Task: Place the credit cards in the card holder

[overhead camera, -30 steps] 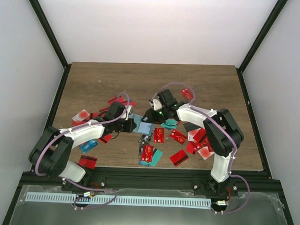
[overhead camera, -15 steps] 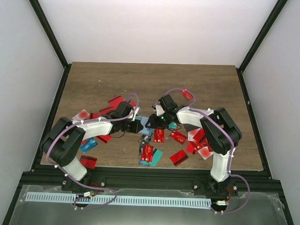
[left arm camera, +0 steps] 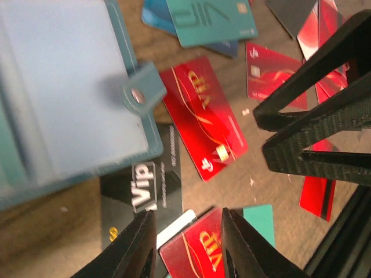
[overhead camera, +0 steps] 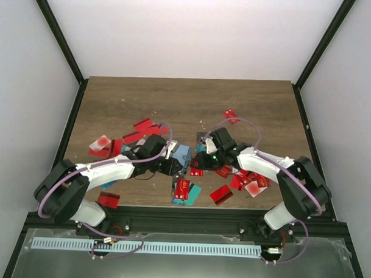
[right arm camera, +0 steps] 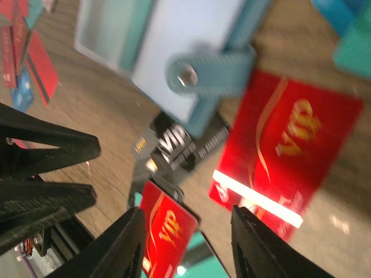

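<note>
Left gripper: jaws parted, empty, arm reaching low; card holder just ahead.
Right gripper: jaws parted, empty, facing it.

— What's the bench like?
— Brown wood grain, matte, evenly lit from above.
— And around it?
— A plain white back wall, pale grey side walls, and black posts slanting up at the corners. A black rail runs along the near edge, with a grey metal ledge below it.
</note>
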{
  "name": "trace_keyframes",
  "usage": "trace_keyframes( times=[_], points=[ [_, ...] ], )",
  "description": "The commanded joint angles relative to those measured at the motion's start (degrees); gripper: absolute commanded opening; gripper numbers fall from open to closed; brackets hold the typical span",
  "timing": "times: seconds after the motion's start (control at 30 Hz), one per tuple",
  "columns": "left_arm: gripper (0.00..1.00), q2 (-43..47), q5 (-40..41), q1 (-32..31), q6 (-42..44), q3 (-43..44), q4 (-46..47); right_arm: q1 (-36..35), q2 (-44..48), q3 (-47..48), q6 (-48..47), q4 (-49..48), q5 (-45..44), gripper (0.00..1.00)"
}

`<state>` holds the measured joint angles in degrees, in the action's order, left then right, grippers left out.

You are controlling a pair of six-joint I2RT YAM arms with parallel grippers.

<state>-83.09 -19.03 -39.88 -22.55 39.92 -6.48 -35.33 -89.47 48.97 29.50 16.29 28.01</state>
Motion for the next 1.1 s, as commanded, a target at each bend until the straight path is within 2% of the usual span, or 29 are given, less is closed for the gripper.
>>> trace_keyframes(
  times=[0.0,0.1,0.2,0.33,0.47,0.57,0.67,0.83,1.07],
  points=[
    [0.33,1.15,-1.08,-2.24,-2.89,-3.41,2.35,-0.46,6.22,-6.31,2.59,0.22,-2.29,0.46],
    [0.33,-0.04,-1.37,-2.99,-5.31,-3.06,5.62,-0.11,7.98,-8.21,5.09,-0.4,-5.41,0.51],
    [0.35,-0.05,-2.28,-3.68,-6.83,-2.88,6.66,-0.09,9.45,-11.14,7.38,-2.93,-2.11,0.51],
    [0.43,1.18,0.05,-5.61,-6.52,-3.62,3.17,-1.03,11.37,-15.25,8.68,-4.3,1.11,0.51],
    [0.52,2.89,3.12,-8.34,-6.19,-4.95,-0.28,-5.38,11.33,-15.75,8.65,-3.21,-0.09,0.51],
    [0.53,2.92,4.61,-9.63,-6.64,-5.67,-0.27,-7.45,11.05,-15.94,8.95,-2.36,-1.17,0.51],
    [0.53,3.04,6.12,-11.73,-7.06,-5.13,0.21,-7.55,13.56,-16.61,9.18,1.97,-7.01,0.51],
    [0.52,0.86,5.43,-14.7,-6.97,-2.06,2.8,-7.56,24.27,-19.14,13.92,12.2,-17.26,0.53],
    [0.48,-10.49,2.06,-19.23,-5.86,6.2,7.8,-7.56,38.34,-24.18,23.93,23.2,-21.53,0.58]
  ],
)
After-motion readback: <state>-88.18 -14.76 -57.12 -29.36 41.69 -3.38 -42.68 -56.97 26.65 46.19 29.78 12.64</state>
